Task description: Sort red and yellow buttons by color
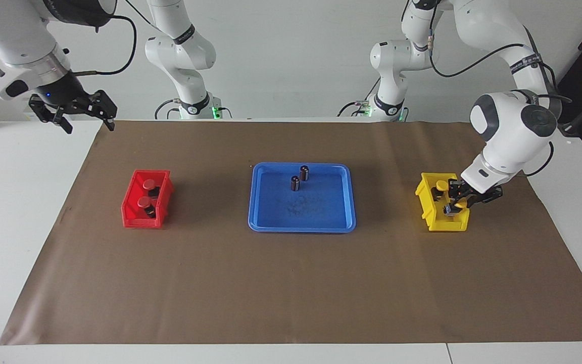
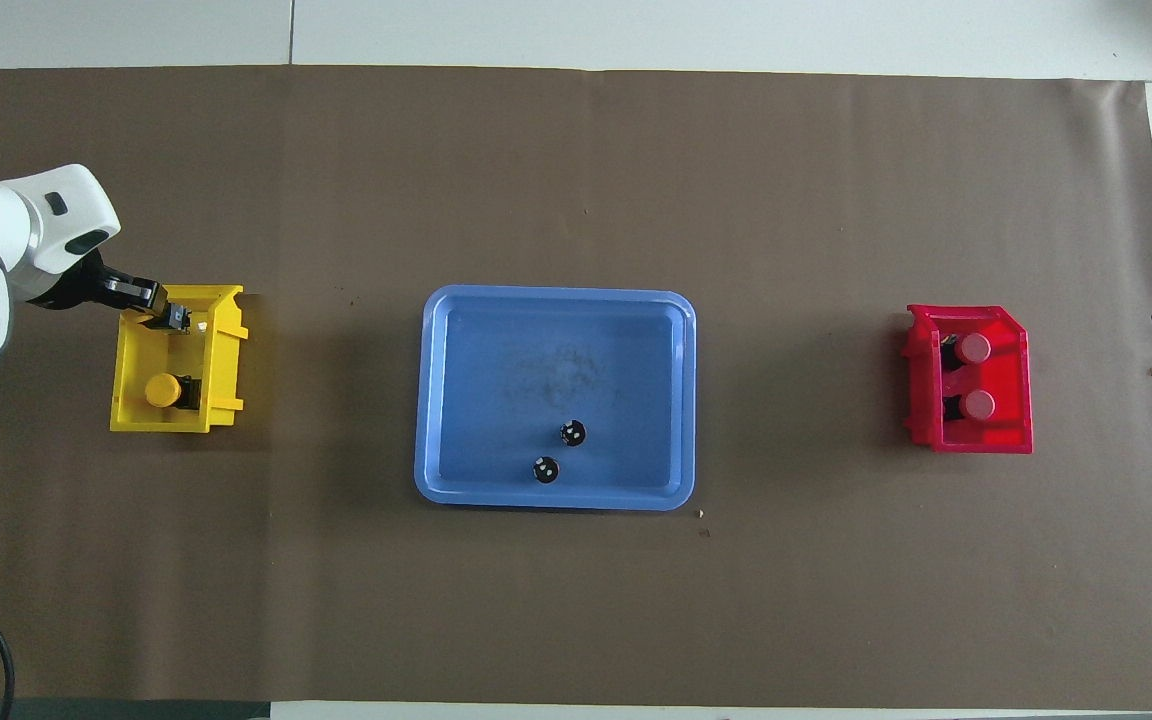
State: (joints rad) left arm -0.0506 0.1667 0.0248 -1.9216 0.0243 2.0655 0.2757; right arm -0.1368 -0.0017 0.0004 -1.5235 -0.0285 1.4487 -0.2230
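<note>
A white bench under a brown paper mat, white wall beyond. Two red-capped buttons stand caps up in the red plastic bin. One yellow-capped button stands upright in the yellow plastic bin; the left gripper, inside that bin, clenches a second yellow button. The right gripper waits released over the bench edge.

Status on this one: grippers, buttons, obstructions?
Left gripper down in yellow bin at a yellow button. Right gripper waits raised. Two red buttons in red bin. Nothing blocking.
</note>
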